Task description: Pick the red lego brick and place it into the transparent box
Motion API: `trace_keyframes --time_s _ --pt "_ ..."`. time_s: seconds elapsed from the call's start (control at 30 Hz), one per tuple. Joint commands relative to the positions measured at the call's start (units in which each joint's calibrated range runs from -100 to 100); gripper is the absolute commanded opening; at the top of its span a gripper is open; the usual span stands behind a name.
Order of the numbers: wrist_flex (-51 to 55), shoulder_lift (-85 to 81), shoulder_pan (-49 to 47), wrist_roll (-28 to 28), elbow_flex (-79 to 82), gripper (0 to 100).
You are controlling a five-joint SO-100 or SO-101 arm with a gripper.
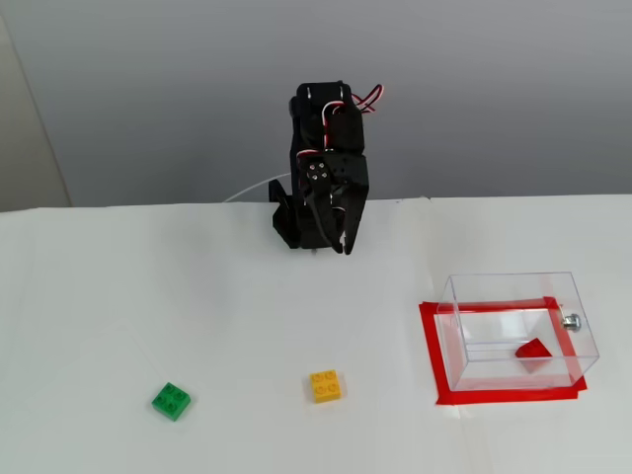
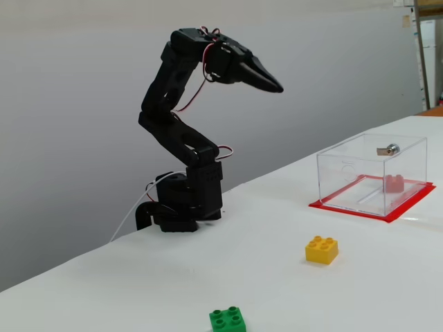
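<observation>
1. Red lego brick (image 1: 533,349) lay inside the transparent box (image 1: 494,296), on its floor, toward the right end in the higher fixed view; seen through the clear wall as a pale reddish block (image 2: 394,183) in the lower, side-on fixed view.
2. Box (image 2: 346,169) stood on a rectangle of red tape (image 1: 431,346), with a small silver knob (image 1: 571,320) on its right wall.
3. Yellow brick (image 1: 325,385) sat on the white table (image 1: 148,296), left of the box and well apart from it; also seen (image 2: 322,250) in the side-on view, in front of the box.
4. Green brick (image 1: 172,400) rested farther left, near the front edge; likewise visible (image 2: 228,320) at the bottom of the side-on view.
5. Gripper (image 2: 271,86) hung high in the air, held nothing, well apart from box and bricks; jaws appeared pressed together to a single point, though dark-on-dark made that hard to confirm.
6. Black arm (image 2: 169,117) folded back over its base (image 1: 306,227) at the table's far edge.
</observation>
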Motion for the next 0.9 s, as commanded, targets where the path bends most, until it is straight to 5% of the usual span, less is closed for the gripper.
trace_keyframes --time_s 0.0,0.5,0.87 --pt "-3.36 -7.68 1.34 -2.88 9.55 2" --pt "-6.84 -36.53 -1.32 -4.6 45.17 2" --pt "-6.84 -37.88 1.41 -4.08 59.91 2"
